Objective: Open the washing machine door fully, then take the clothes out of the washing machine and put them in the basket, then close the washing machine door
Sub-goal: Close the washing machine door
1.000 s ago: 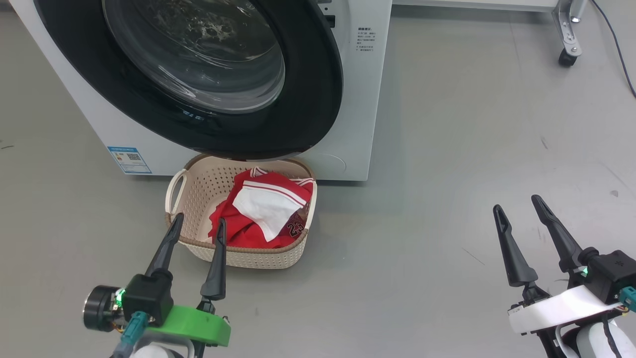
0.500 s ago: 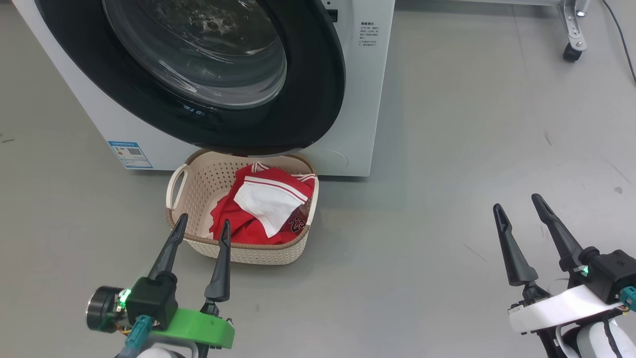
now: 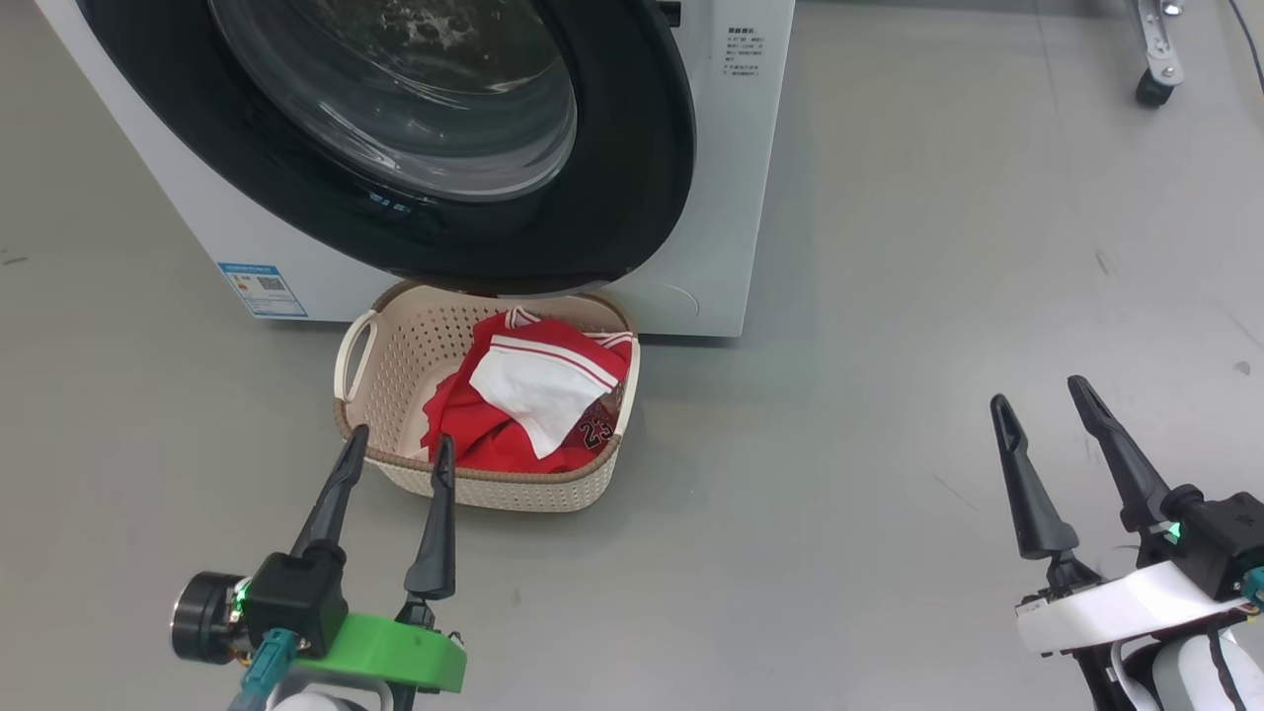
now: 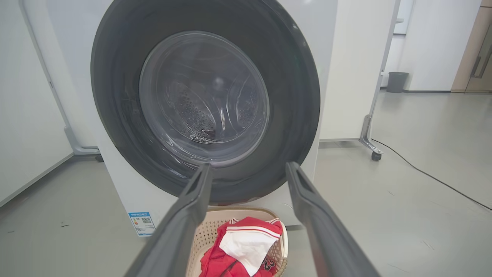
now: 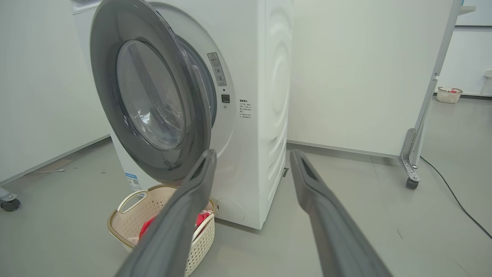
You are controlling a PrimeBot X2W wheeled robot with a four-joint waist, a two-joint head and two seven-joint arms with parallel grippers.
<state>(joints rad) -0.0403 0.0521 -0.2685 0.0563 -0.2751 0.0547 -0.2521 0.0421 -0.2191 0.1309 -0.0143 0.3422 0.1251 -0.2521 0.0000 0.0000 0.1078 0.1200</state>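
Hovering empty-handed over here: both grippers are sitting spread wide, gripping nothing. The left gripper (image 3: 402, 434) is held level in the air with its tips short of the basket (image 3: 513, 478) and higher than it. The clothes (image 3: 533, 395) are lying in the basket well beyond and below those tips, white panel on top of the red. The door (image 3: 632, 148) is standing ajar ahead of and above that gripper, overhanging the basket's far end on the washer (image 3: 736, 197). The right gripper (image 3: 1038, 390) is idling well off to the right, over bare floor (image 3: 889, 395).
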